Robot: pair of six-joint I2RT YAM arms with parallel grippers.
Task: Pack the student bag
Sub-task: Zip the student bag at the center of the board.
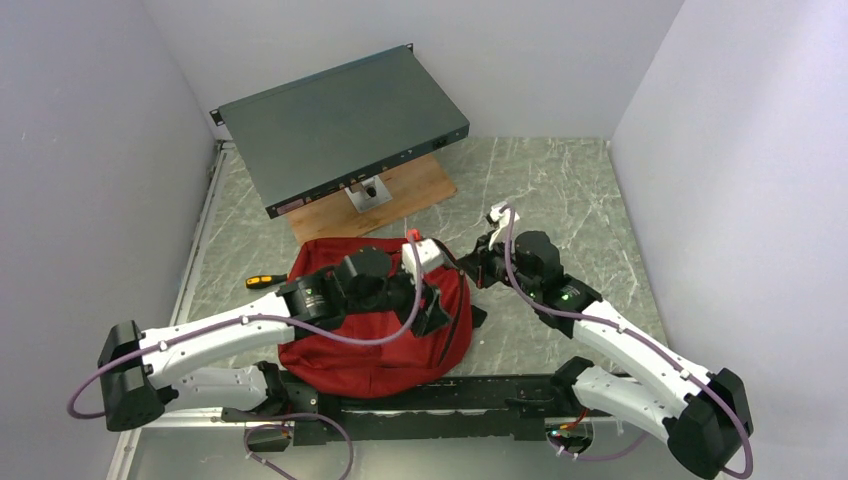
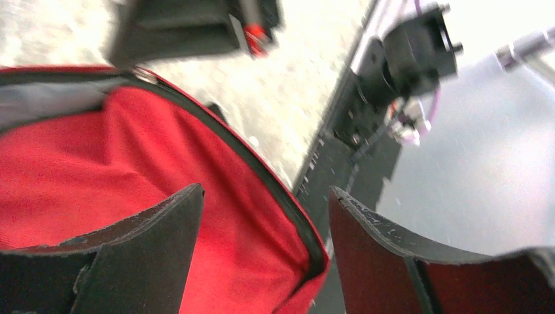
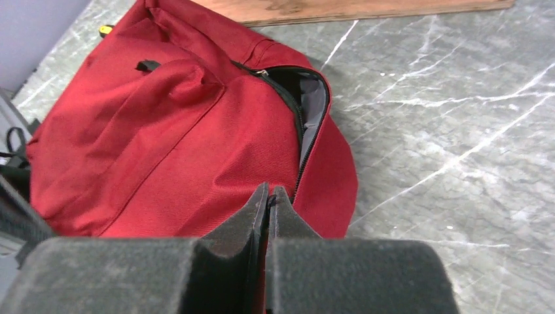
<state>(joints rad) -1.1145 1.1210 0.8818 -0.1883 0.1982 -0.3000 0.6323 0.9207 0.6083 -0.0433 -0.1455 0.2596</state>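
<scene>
The student bag (image 1: 375, 355) lies near centre on the surface (image 1: 560, 190), unzipped along its right side. The left hand (image 2: 265, 193) hovers released astride that edge; the right hand (image 3: 269, 191), clenched, sits at the bag's right edge

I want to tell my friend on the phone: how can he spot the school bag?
On the grey marbled table, look near the front edge, under the left white robot arm. The dark red soft fabric backpack lies there, lumpy and black-zippered, unlike the flat dark-grey metal box behind it.
</scene>
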